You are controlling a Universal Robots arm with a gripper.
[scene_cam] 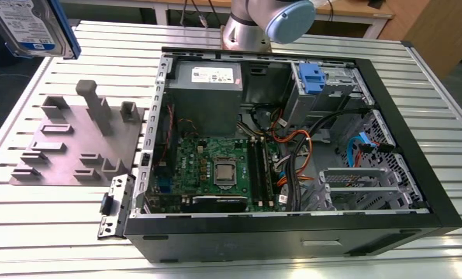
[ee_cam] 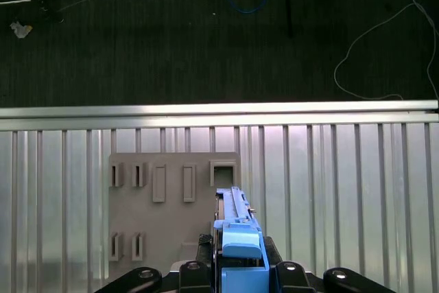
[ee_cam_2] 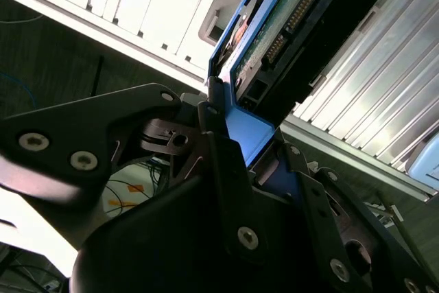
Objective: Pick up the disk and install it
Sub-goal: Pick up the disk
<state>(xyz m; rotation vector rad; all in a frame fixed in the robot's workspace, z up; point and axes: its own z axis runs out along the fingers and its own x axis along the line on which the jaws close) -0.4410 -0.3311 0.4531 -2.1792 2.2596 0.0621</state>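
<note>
one disk point(scene_cam: 23, 24) hangs in the air over the grey slotted stand point(scene_cam: 60, 148), towards the exterior view's left of the open computer case point(scene_cam: 293, 235); the claw point(ee_cam_2: 248, 135) grips its blue frame tight, above the slatted table point(ee_cam: 343, 190).

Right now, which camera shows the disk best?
The second wrist view: the disk, held in the hand, shows its board side and connector close. The exterior view catches its label face at the picture's corner; the first wrist view sees it edge-on.
</note>
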